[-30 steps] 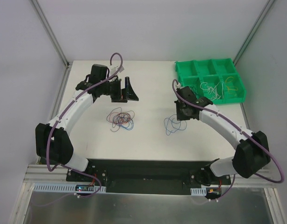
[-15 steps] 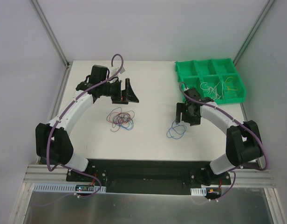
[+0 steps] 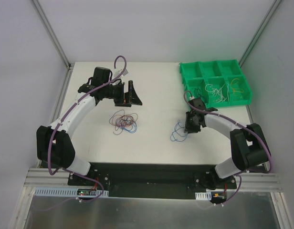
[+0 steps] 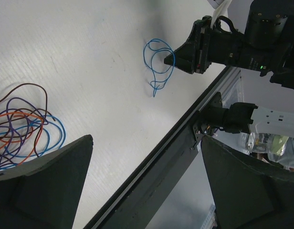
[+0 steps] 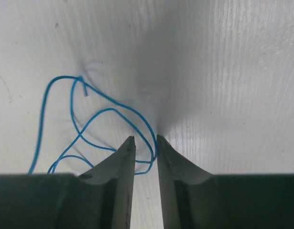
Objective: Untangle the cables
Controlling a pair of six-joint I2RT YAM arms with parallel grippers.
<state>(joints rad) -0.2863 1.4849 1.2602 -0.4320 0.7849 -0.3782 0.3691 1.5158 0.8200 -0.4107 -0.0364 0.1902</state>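
Observation:
A tangle of thin cables [image 3: 124, 121] in red, blue, orange, purple and brown lies left of the table's middle; it also shows in the left wrist view [image 4: 23, 124]. A single blue cable [image 3: 178, 132] lies looped apart from it, right of middle [image 4: 159, 62] [image 5: 89, 129]. My right gripper [image 3: 191, 125] [image 5: 144, 140] is down at the table over this cable's right end. Its jaws stand a narrow gap apart, and a loop of the blue cable runs between them, close to the right finger. My left gripper [image 3: 129, 100] [image 4: 147, 191] is wide open and empty, held above the table behind the tangle.
A green divided bin [image 3: 185, 71] stands at the back right; its near compartments hold white and yellow wires [image 3: 218, 90]. The black front rail [image 4: 185, 138] runs along the table's near edge.
My right arm has swung in and lowered its gripper onto the blue cable's right end; the cable shifted slightly right. The left arm and the tangle have not moved.

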